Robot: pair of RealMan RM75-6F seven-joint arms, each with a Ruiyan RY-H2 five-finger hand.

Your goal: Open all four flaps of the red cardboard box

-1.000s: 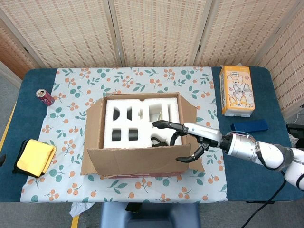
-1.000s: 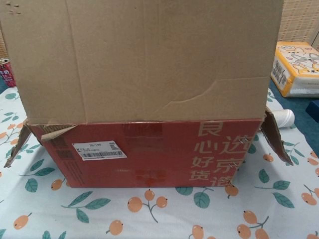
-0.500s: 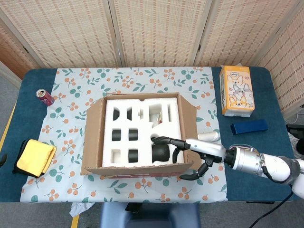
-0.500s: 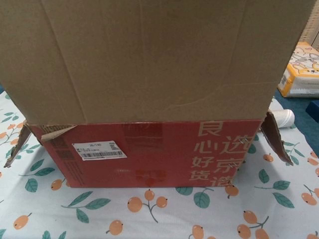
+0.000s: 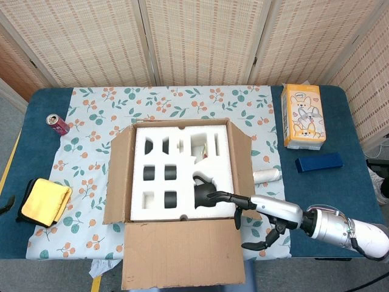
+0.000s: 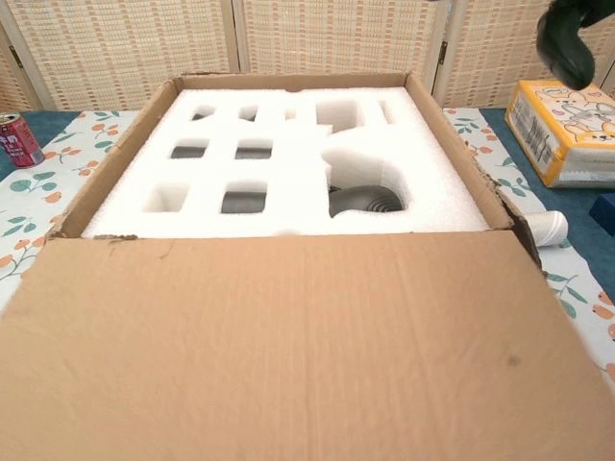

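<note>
Noting near flap (image 5: 182, 252) now folded flat outward; red box (image 5: 118, 182) fully open; our right hand (image 5: 255, 222), fingers spread, holds nothing.

Near flap (image 6: 288, 346) cut off by chest view's bottom edge.

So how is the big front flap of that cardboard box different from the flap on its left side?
The brown front flap is folded right out towards the camera, lying nearly flat; the brown left flap is folded outward and slopes down beside the box. The front flap is also wider, spanning the box's long side, while the left one is narrower. Both are plain brown cardboard inside and open, exposing the white foam insert.
</note>
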